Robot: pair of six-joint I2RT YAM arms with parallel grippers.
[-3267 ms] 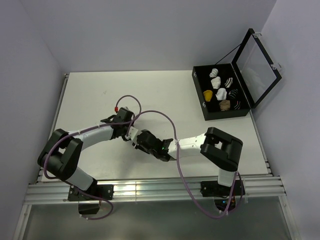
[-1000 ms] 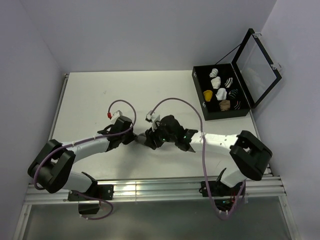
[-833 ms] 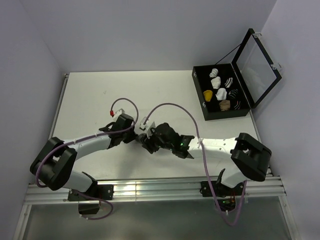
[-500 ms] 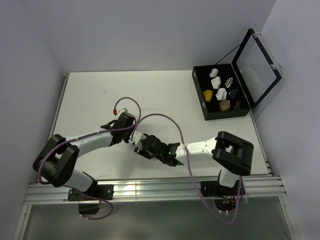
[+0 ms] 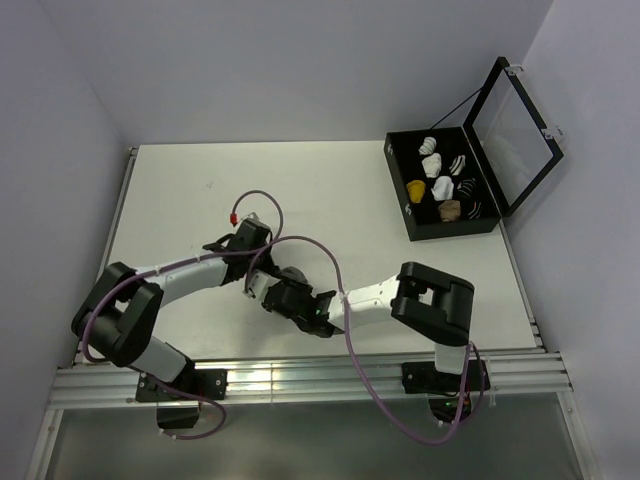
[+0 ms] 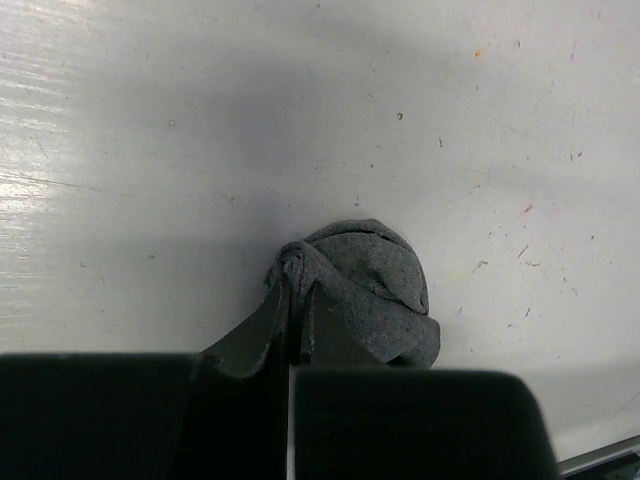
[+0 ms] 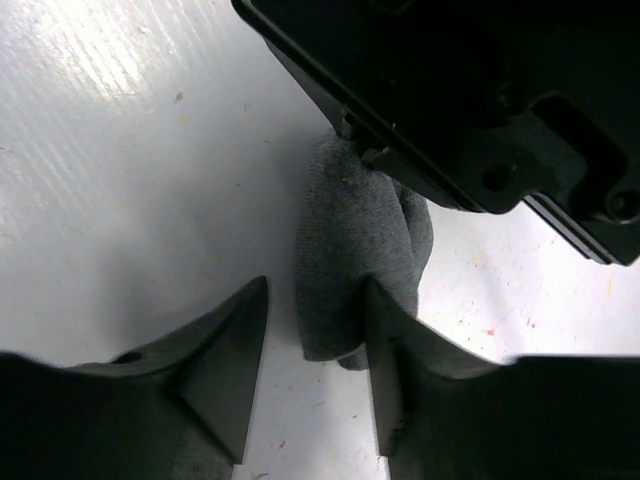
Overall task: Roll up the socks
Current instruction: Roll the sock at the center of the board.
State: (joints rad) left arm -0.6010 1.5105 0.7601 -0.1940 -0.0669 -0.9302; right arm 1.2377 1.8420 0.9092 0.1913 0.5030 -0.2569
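Near the front middle of the table, between the two wrists, is the grey sock, bunched into a loose round wad that hangs from the left gripper. Left gripper has its fingers pressed together on a fold at the wad's edge, pinching fabric. Right gripper is spread, with the sock's lower end between the fingers, touching one and clear of the other, so no grip there. Handling guess: light, soft knit with no stiffness. It will squash and sag rather than hold shape, and it grips well on pads but is likely to unroll if let go. Best hold is probably across the thick middle of the wad, not a single loose layer, since a thin fold could pull out and drag the roll open. The overhead view barely shows the sock because both wrists cover it. Left wrist body blocks the sock's top in the right wrist view. Can't tell if the wad is one sock or two, or how tight it is. No yellow sock is visible on the table; a mustard-yellow bundle lies in the black case far right, red mark too small to see.
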